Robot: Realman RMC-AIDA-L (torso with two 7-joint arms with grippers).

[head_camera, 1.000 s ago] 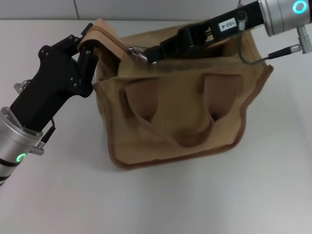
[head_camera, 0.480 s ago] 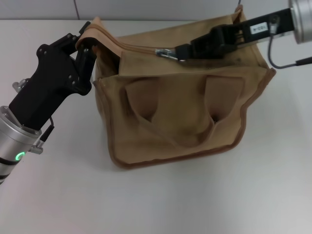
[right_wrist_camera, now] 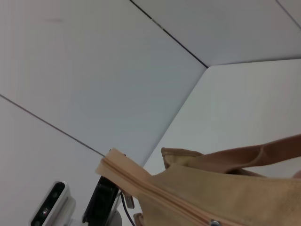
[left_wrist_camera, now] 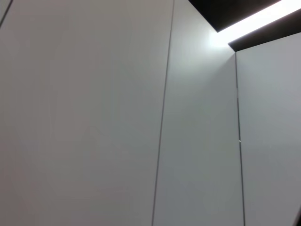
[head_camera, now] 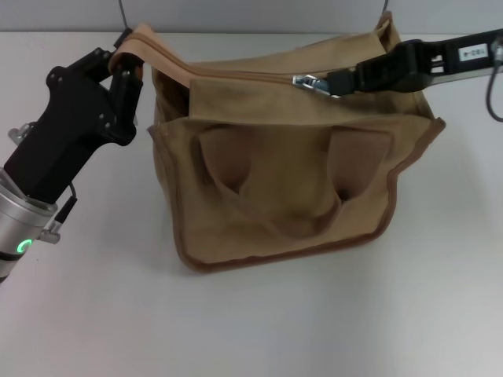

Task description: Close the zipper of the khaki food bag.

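The khaki food bag (head_camera: pixel 291 181) stands on the white table with one handle folded down its front. In the head view my left gripper (head_camera: pixel 124 69) is shut on the bag's raised top left corner. My right gripper (head_camera: pixel 336 79) reaches in from the right, over the top panel, and is shut on the silver pull tab (head_camera: pixel 308 81). The zipper (head_camera: pixel 236 74) looks joined from the left corner to the slider. To the right of the slider the arm hides the track. The right wrist view shows the zipper (right_wrist_camera: pixel 160 190) along the bag's top edge (right_wrist_camera: pixel 225 188). The left wrist view shows wall, a bright strip light and dark ceiling.
The white table (head_camera: pixel 259 322) spreads around the bag, with bare surface in front and to both sides. A grey wall (head_camera: pixel 251 14) runs along the table's far edge. A thin cable (head_camera: pixel 497 86) hangs from the right arm at the far right.
My right gripper has drawn the slider rightwards along the bag's top, from near the left third to past the middle. My left gripper and the held corner shifted slightly left.
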